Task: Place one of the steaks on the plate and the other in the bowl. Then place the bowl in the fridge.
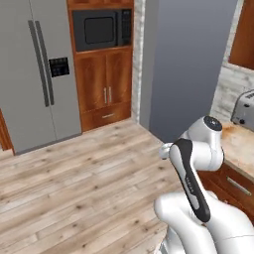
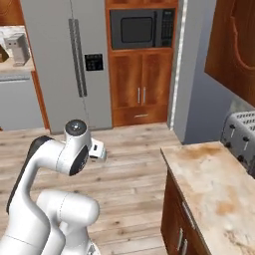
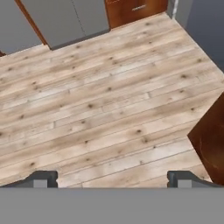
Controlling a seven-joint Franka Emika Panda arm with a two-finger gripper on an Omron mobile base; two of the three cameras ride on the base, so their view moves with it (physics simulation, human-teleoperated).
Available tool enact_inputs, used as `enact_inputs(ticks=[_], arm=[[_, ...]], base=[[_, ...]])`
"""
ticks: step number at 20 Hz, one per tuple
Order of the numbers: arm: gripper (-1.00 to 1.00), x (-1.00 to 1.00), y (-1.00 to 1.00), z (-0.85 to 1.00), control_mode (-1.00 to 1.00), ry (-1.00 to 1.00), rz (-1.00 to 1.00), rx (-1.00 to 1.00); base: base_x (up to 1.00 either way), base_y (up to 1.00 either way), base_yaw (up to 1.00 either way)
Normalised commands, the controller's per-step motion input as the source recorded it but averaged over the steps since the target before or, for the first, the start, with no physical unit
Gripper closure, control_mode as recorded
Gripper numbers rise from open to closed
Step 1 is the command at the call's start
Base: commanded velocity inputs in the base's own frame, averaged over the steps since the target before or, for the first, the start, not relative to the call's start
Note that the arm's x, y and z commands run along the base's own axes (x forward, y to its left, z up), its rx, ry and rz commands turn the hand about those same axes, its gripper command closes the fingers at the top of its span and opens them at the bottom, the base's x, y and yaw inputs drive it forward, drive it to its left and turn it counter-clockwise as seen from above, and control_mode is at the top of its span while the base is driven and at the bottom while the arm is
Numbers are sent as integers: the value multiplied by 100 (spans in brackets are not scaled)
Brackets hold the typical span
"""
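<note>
Hand view, kitchen floor: my gripper (image 3: 113, 178) hangs over bare wooden planks, jaws spread wide and holding nothing, with the fridge's grey doors at the upper edge. From the left base view the fridge (image 1: 37, 74) stands across the floor, both doors shut, with the built-in microwave (image 1: 101, 29) and wooden cupboards just beside it. From the right base view a stone counter (image 2: 214, 189) runs well apart from the fridge (image 2: 67, 60), bearing a toaster (image 2: 241, 137) at its far end and otherwise bare where it shows. No steak, plate or bowl appears anywhere here, so I judge the task to be at its searching stage, with no meat sorted so far as I can tell. Next I need to turn away from the fridge, find both steaks, and bring my spread jaws down over the first.
</note>
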Motion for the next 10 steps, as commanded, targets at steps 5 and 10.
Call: enact_inputs(ticks=[5, 10], arm=[[-100, 0, 0, 0, 100, 0, 0, 0], [-100, 0, 0, 0, 100, 0, 0, 0]], base=[[81, 54, 21], [78, 34, 27]])
